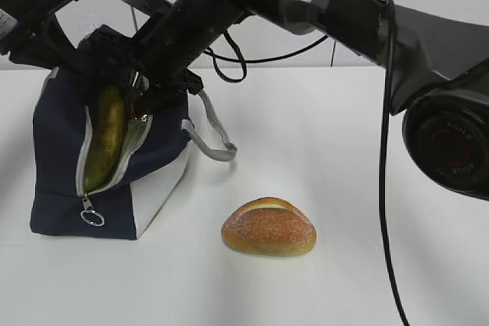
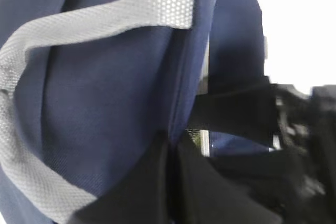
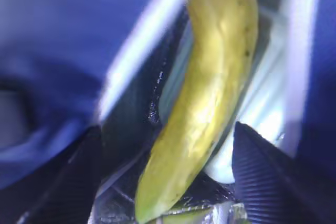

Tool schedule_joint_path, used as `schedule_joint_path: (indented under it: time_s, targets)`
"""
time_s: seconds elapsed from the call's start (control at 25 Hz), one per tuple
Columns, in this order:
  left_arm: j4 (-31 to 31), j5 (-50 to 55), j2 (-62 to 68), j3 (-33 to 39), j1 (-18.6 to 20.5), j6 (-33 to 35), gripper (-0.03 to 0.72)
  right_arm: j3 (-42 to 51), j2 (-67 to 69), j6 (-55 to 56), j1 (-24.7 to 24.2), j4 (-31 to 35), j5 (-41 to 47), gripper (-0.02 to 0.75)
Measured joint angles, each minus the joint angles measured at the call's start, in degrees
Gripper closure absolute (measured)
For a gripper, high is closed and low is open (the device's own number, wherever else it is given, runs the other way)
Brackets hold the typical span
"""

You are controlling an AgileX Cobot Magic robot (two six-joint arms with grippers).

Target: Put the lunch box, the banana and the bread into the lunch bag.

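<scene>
One lunch bag (image 1: 61, 158), one banana (image 1: 105, 146), one bread roll (image 1: 269, 227), and two arms on a white table (image 1: 344, 150). A pale lunch box can be partly made out inside the bag, behind the banana.

The bag stands upright at the left of the exterior frame, navy with a white lower panel, zipper opening facing the camera and the ring pull (image 1: 92, 217) hanging near the bottom. The banana is inside it, standing nearly upright: its long axis runs top to bottom along the opening, leaning slightly, with the lower end down near the zipper's base. The bread lies on the table in the lower middle of the frame, well apart from the bag, long axis running left to right, pale slash on top.

The right gripper (image 3: 168, 182) is down at the bag's mouth. In the right wrist view its two dark ribbed fingers (image 3: 268, 177) sit in the lower corners with the banana between them, and gaps show on both sides, so the jaws look spread and not clamping the fruit. That view also shows a shiny lining behind the banana, which the exterior view barely hints at.

The left gripper (image 2: 173, 177) is only clear in the left wrist view: its dark fingers are pressed together on a fold of the bag's navy fabric near the rim, with a grey strap (image 2: 79, 24) looping across the upper left. In the exterior view that arm sits in the upper left corner, its fingertips hidden.
</scene>
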Motion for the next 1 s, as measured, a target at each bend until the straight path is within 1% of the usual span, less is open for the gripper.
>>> schedule_joint_path:
  time_s: [0.12, 0.28, 0.4, 0.6, 0.68, 0.8, 0.92, 1.0]
  targets:
    - [0.0, 0.0, 0.0, 0.0, 0.0, 0.0, 0.690, -4.6, 0.0, -0.7, 0.0, -4.3, 4.6, 0.172]
    - [0.0, 0.0, 0.0, 0.0, 0.0, 0.1, 0.690, -9.7, -0.1, -0.7, 0.0, -12.2, 6.1, 0.172]
    - [0.0, 0.1, 0.0, 0.0, 0.0, 0.1, 0.690, -10.4, -0.8, -0.6, 0.0, -15.0, 6.7, 0.172]
    - [0.0, 0.2, 0.0, 0.0, 0.0, 0.2, 0.690, -9.7, -3.7, -0.6, 0.2, -22.2, 7.1, 0.173]
    - [0.0, 0.2, 0.0, 0.0, 0.0, 0.2, 0.690, -7.4, -7.0, -0.6, 0.3, -24.4, 7.1, 0.173]
    - [0.0, 0.2, 0.0, 0.0, 0.0, 0.2, 0.690, 1.3, -13.5, -1.1, 0.4, -27.9, 7.1, 0.172]
    - [0.0, 0.2, 0.0, 0.0, 0.0, 0.2, 0.690, 13.8, -22.0, -3.6, 0.4, -30.9, 7.1, 0.172]
    - [0.0, 0.2, 0.0, 0.0, 0.0, 0.2, 0.690, 23.2, -27.1, -6.5, 0.4, -31.5, 7.1, 0.172]
